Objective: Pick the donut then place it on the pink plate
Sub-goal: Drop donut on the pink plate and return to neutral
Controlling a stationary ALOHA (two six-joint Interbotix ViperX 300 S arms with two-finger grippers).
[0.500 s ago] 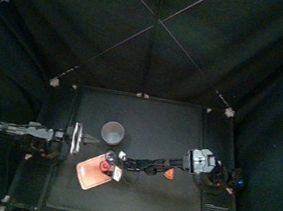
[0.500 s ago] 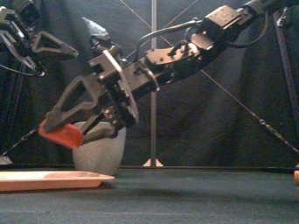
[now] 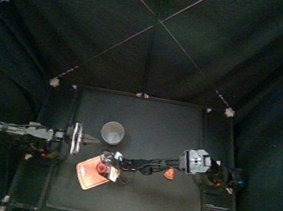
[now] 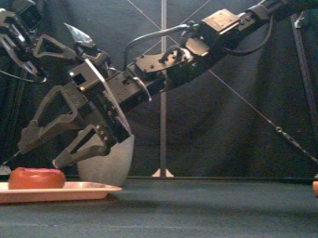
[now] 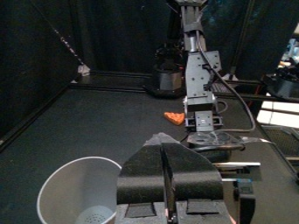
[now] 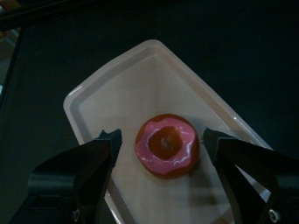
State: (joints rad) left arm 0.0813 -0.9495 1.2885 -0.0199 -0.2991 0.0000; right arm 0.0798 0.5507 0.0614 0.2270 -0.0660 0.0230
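Dropped from the right gripper [image 4: 47, 160] since the earlier frame, the donut [image 4: 37, 177] lay on the pink tray [image 4: 89, 190] at the black table's [image 4: 211, 209] front left, jaws spread wide above it. Black curtains [image 3: 152, 38] closed the booth. A grey cup [image 4: 112, 164] stood behind the tray. The left gripper [image 5: 167, 168] rested at left, jaws together.

The black table [image 3: 169, 122] carries a flat pink tray [image 4: 77, 191] in its front left part, a tall grey speckled cup [image 3: 113, 130] just behind it, and a small orange toy [image 5: 173, 116] toward the right edge.
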